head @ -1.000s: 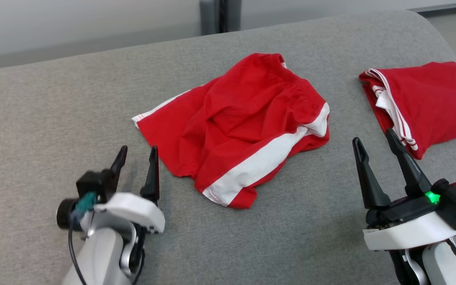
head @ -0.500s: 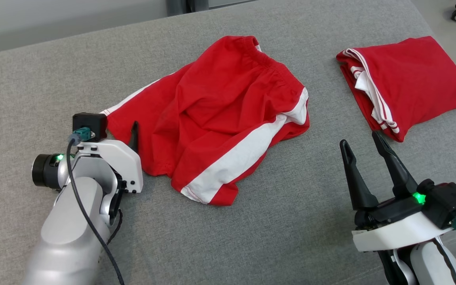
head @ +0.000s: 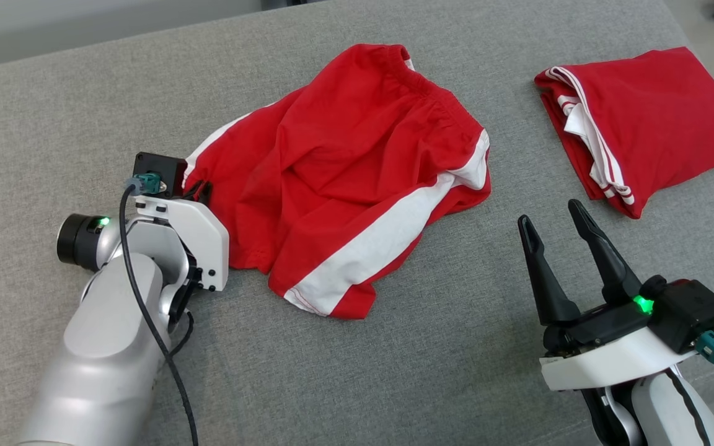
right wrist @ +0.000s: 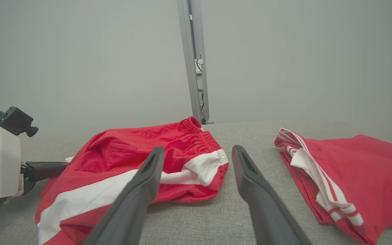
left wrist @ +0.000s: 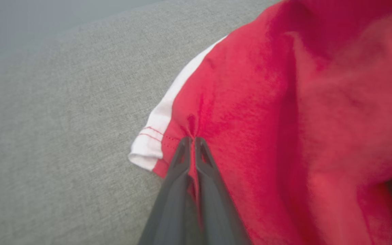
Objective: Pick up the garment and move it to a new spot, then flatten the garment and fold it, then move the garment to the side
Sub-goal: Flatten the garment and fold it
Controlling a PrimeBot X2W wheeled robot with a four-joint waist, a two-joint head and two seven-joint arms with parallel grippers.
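The red shorts (head: 357, 179) are lying crumpled in the middle of the grey cushion (head: 53, 124). They are probably soft, light and prone to draping (a hem corner looks the surest hold). The left gripper (left wrist: 191, 141) is pinching their nine-o'clock hem corner, fingers nearly together on cloth. The right gripper (head: 550, 215) is hovering at four o'clock, spread wide, holding nothing.

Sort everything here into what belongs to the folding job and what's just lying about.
In the job: crumpled red shorts; left gripper, shut on their hem; right gripper, open; grey cushion beneath.
Lying about: folded red garment at the right; metal post behind.
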